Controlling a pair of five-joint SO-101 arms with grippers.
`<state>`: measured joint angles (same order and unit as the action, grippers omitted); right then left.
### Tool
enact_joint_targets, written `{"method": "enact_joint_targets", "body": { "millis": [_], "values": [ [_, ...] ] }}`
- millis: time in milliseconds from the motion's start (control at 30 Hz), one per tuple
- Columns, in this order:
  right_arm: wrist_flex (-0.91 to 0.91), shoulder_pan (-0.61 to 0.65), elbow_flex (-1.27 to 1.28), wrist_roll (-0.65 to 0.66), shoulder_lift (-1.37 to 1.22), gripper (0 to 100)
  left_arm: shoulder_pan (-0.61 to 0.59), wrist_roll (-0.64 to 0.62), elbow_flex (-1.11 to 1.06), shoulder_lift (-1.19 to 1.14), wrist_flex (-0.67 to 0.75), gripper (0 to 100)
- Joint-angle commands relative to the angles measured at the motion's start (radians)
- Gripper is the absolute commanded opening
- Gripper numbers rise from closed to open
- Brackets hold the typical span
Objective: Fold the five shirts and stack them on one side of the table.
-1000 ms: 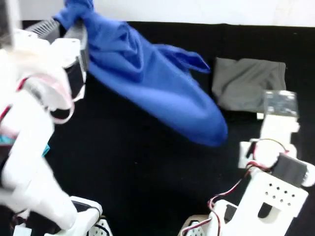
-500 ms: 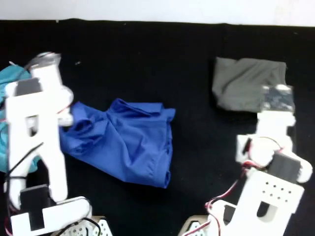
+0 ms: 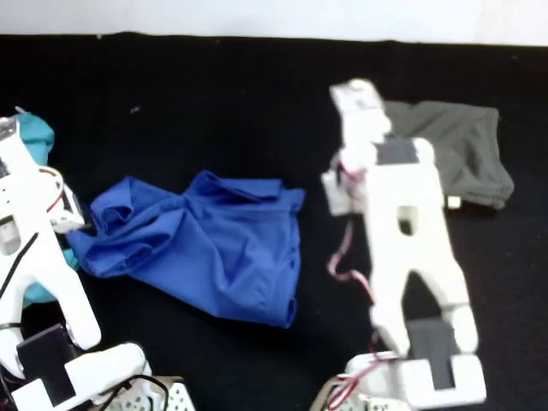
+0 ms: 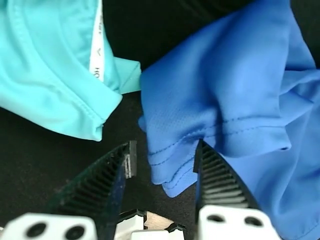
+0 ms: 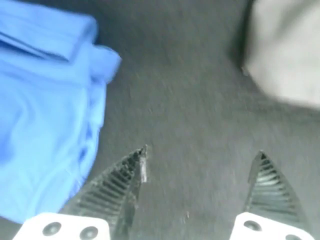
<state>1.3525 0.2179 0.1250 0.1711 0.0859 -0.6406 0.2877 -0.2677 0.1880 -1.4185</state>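
A crumpled blue shirt lies on the black table left of centre. In the left wrist view my left gripper is open, and the hem of the blue shirt lies loose between its jaws. A teal shirt sits just beside it, at the table's left edge. A grey shirt lies at the back right. My right gripper is open over bare cloth, with the blue shirt on one side and the grey shirt on the other.
The right arm stretches up the middle right of the table and covers part of the grey shirt's near side. The left arm stands at the left edge. A white wall borders the table's far edge.
The blue shirt, held high in the air a second ago, dropped onto the table. The left arm drew back left and let go of it. The right arm swung in from the right towards the centre.
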Motion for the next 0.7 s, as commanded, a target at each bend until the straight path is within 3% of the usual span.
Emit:
{"method": "enact_joint_targets", "body": {
  "millis": [0, 333, 667],
  "values": [
    [-0.004, 0.105, -0.208, -0.008, -0.16, 30.5, -0.021, -0.003, 0.01, 0.004, 0.014, 20],
    [0.007, 0.314, -0.412, -0.002, -0.46, 30.4, -0.03, -0.003, 0.005, 0.004, 0.014, 20],
    [0.002, 0.371, -0.545, 0.0, -0.644, 30.4, -0.024, -0.003, 0.004, 0.004, 0.023, 20]
  ]
}}
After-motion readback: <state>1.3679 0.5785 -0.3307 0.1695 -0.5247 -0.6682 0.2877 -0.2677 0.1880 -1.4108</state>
